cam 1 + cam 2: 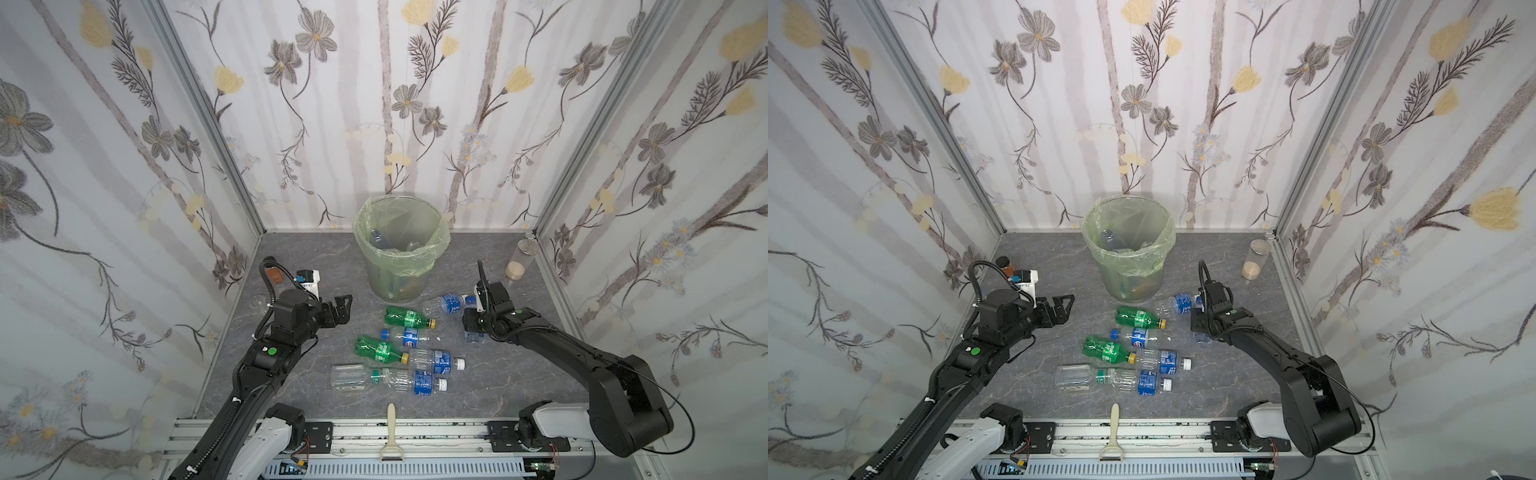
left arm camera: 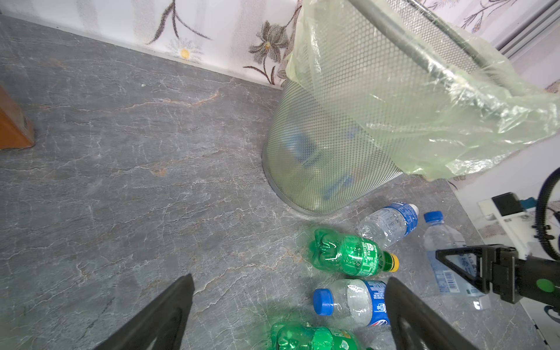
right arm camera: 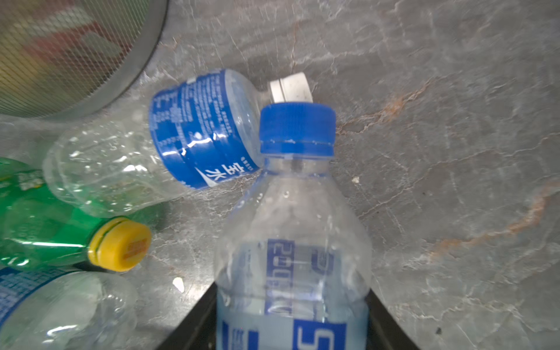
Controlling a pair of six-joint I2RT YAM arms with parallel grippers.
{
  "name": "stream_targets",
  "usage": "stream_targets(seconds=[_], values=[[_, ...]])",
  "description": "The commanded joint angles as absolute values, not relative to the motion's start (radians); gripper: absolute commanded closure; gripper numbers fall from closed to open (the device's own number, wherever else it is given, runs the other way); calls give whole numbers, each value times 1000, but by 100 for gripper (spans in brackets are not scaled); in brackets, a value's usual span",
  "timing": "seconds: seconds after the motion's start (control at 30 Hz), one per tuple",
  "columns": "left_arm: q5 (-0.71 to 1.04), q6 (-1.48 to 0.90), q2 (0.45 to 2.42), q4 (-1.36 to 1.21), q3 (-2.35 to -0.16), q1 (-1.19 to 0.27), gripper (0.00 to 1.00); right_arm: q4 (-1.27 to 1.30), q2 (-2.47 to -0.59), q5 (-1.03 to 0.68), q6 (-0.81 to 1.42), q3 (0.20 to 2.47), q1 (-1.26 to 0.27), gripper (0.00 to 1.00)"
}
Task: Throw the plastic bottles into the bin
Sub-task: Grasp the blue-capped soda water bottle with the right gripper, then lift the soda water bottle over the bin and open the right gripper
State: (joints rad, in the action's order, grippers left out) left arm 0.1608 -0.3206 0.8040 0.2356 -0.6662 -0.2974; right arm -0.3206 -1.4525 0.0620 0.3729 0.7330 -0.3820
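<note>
The bin [image 1: 395, 282] [image 1: 1129, 282] [image 2: 327, 157], grey mesh with a pale green bag, stands at the back centre with bottles inside. Several plastic bottles lie in front of it: a green one with a yellow cap [image 1: 407, 318] [image 2: 348, 256], a clear one with a blue cap [image 1: 405, 334] [image 2: 351, 301], and a blue-labelled one with a white cap [image 1: 446, 304] [image 3: 194, 136]. My right gripper [image 1: 473, 328] [image 3: 292, 291] is shut on a clear blue-capped bottle [image 3: 294, 230] [image 2: 445, 257], its fingers pressed against both sides. My left gripper [image 1: 343, 309] [image 2: 289, 280] hovers open left of the pile, holding nothing.
An amber jar [image 1: 1004, 264] stands behind the left arm. A tall clear cylinder [image 1: 519, 262] is in the back right corner. A cream-handled tool [image 1: 390, 432] lies on the front rail. Flowered walls close in three sides.
</note>
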Motion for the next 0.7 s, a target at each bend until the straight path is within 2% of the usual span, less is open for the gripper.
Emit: stream_targets(seconds=[0.0,0.4,0.57,0.67], values=[[176,-312,802,208,-663,-296,0,-314,-1383,86,348,734,-384,45],[282,-282,789,212,-670,-295,0,-323,-1177,-126,299,747,-388,45],[286,-278,801,219,-684,-295,0,-260,-1138,-285,229,916,-401,47],[319,-273,806,231,-699,-296,0,-202,-1242,-401,229,1148,-406,48]])
